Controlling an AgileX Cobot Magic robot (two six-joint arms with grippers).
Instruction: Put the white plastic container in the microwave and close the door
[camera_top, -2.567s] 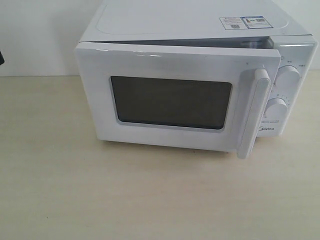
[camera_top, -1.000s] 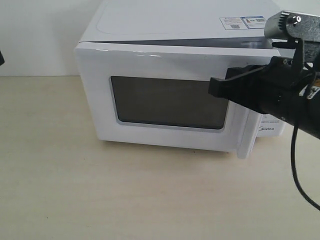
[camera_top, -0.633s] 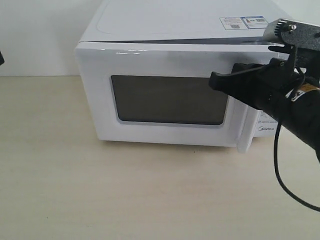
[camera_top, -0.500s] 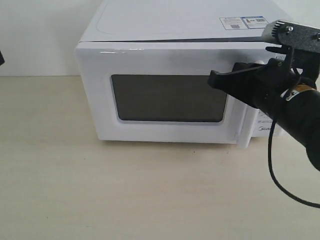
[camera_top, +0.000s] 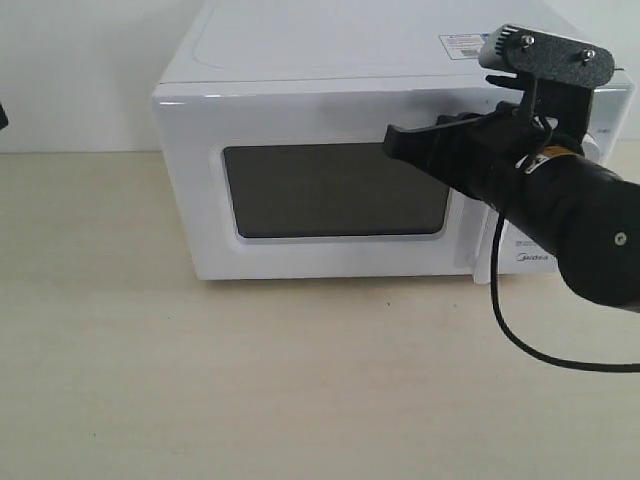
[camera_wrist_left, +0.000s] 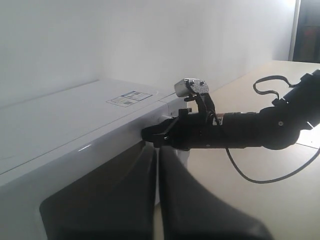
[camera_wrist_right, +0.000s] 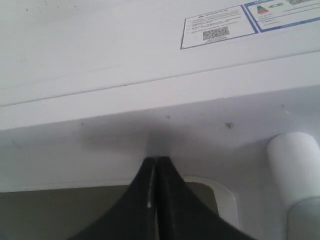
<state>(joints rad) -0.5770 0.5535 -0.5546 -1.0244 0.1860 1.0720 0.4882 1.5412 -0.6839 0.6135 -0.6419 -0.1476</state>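
The white microwave (camera_top: 300, 60) stands at the back of the table. Its door (camera_top: 300, 120), with the dark mesh window (camera_top: 330, 190), lies flush against the body. My right gripper (camera_top: 392, 140) is shut, with nothing between its fingers. Its tip (camera_wrist_right: 156, 160) presses on the door's upper band, just above the window. The bar handle (camera_wrist_right: 295, 160) stands beside the tip, and my right arm covers most of it in the exterior view. My left gripper (camera_wrist_left: 156, 150) is shut and empty, off to the microwave's left side. The white plastic container is hidden.
Stickers (camera_wrist_right: 215, 27) lie on the microwave's top near its right corner. The pale wooden table (camera_top: 250, 380) stretches in front of the oven. My right arm's black cable (camera_top: 520, 345) hangs down in front of the control panel. A white wall stands behind.
The door was ajar and has swung flush against the microwave. My right arm came in from the right and its shut tip has slid left along the door's upper band.
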